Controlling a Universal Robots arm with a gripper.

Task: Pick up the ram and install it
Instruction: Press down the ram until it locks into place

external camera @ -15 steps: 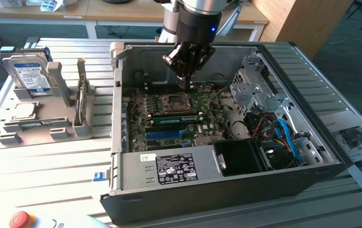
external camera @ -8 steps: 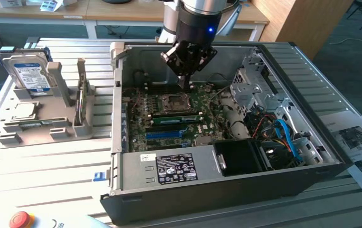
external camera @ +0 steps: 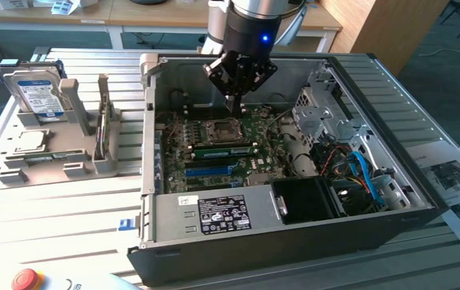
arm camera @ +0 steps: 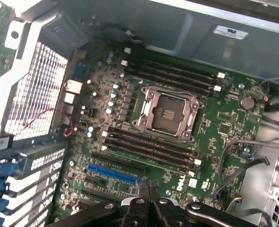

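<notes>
A long green stick with dark chips, the ram [external camera: 226, 147], stands on edge along the motherboard [external camera: 214, 163] slots beside the CPU socket [external camera: 218, 128], inside the open computer case [external camera: 294, 238]. Whether it is fully seated I cannot tell. My gripper [external camera: 234, 104] hangs above the socket's far side, clear of the ram, shut with nothing between its fingers. In the wrist view the gripper [arm camera: 148, 190] hovers over the blue slot [arm camera: 113, 174], with the dark memory slots [arm camera: 151, 147] and the socket [arm camera: 167, 113] beyond.
A grey holder [external camera: 61, 160] at the exterior view's left carries a hard drive [external camera: 37, 90] and a thin upright piece [external camera: 104, 115]. Cables [external camera: 363, 172] and a drive cage [external camera: 326, 118] crowd the case's right side. A red stop button [external camera: 25, 279] sits at the front.
</notes>
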